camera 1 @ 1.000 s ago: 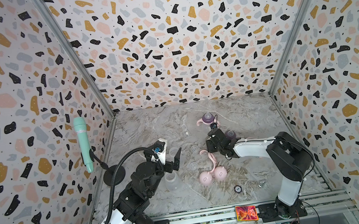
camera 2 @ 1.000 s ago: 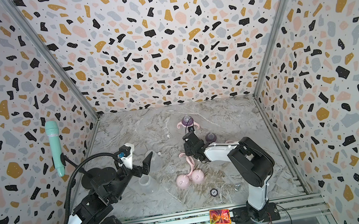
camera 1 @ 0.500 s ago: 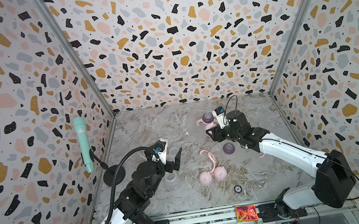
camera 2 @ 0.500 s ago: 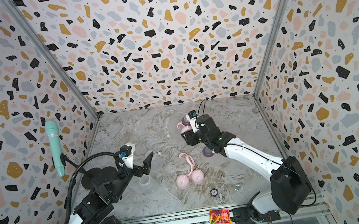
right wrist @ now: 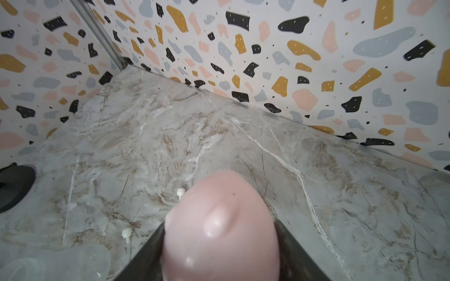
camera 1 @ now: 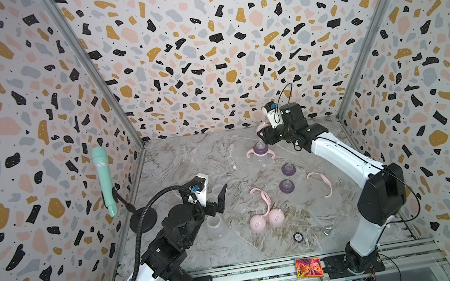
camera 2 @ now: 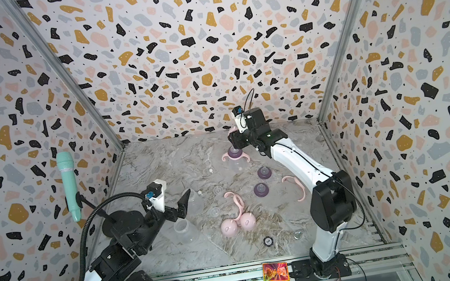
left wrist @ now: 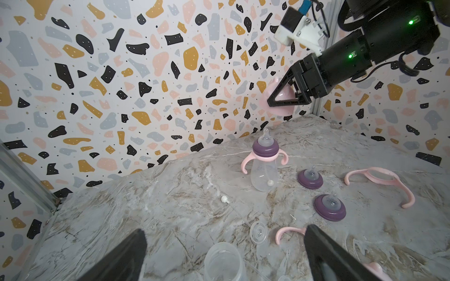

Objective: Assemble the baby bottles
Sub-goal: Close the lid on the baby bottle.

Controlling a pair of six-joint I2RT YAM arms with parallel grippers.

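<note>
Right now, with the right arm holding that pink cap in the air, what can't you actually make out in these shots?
Right wrist view: the pink cap, seen up close, hides whatever is under the right gripper.
Left wrist view: the open clear bottle is cut off by the picture's edge.
Both top views: the small black disc is too small to identify.

Right wrist view: the cap (right wrist: 220, 226) is blurred and cut off by the bottom edge. It hides most of the right end effector (right wrist: 219, 225) fingers (right wrist: 143, 260). A clear item (right wrist: 56, 262) is blurred and cropped.

Left wrist view: the left end effector (left wrist: 225, 231) fingers (left wrist: 121, 260) run out of frame. One covers part of a handle ring (left wrist: 289, 233) and a second cap (left wrist: 375, 268). The bottle (left wrist: 222, 262) is cropped.

In a top view, a disc (camera 1: 298, 237) and a loop (camera 1: 328, 230) on the desk (camera 1: 190, 158) are too small to identify.
</note>
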